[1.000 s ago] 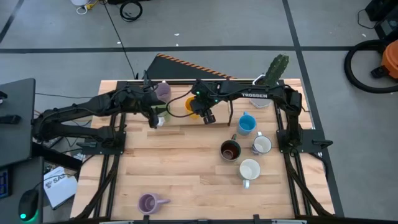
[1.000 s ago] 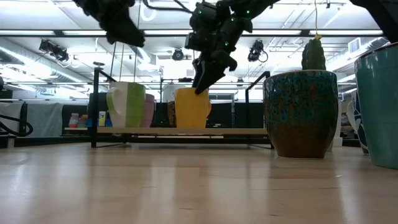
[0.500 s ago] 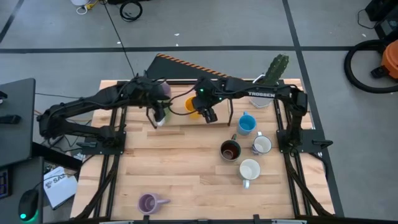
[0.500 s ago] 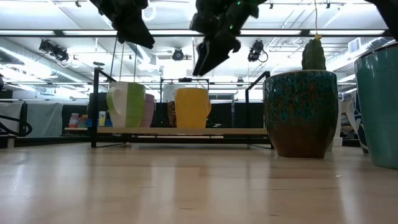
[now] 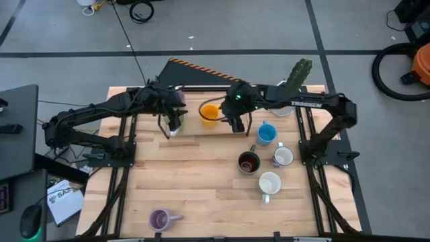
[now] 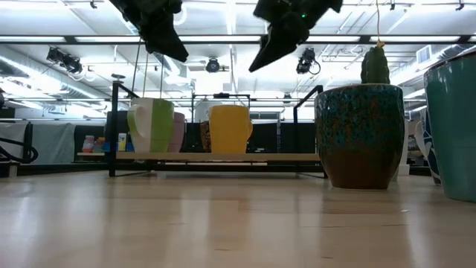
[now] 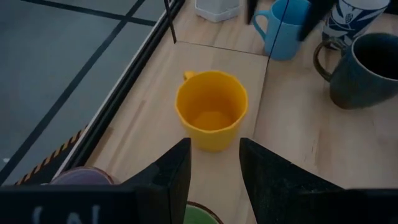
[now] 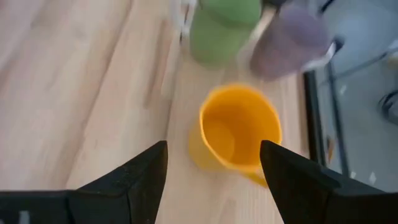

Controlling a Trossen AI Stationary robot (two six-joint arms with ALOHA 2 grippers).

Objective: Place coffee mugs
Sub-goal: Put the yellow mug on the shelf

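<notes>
Pale wood table [image 5: 201, 188], grey floor [image 5: 67, 40], lit ceiling [image 6: 223, 45]

We extend the left arm from the left side toward the far centre of the bench, with the left claw [image 5: 173, 121] raised off the surface, fingers [image 7: 169, 171] parted and holding nothing. We extend the right arm from the right side, elbow bent, with the right claw [image 5: 237, 123] also raised, pointing down, fingers [image 8: 142, 175] spread wide and holding nothing.
</notes>
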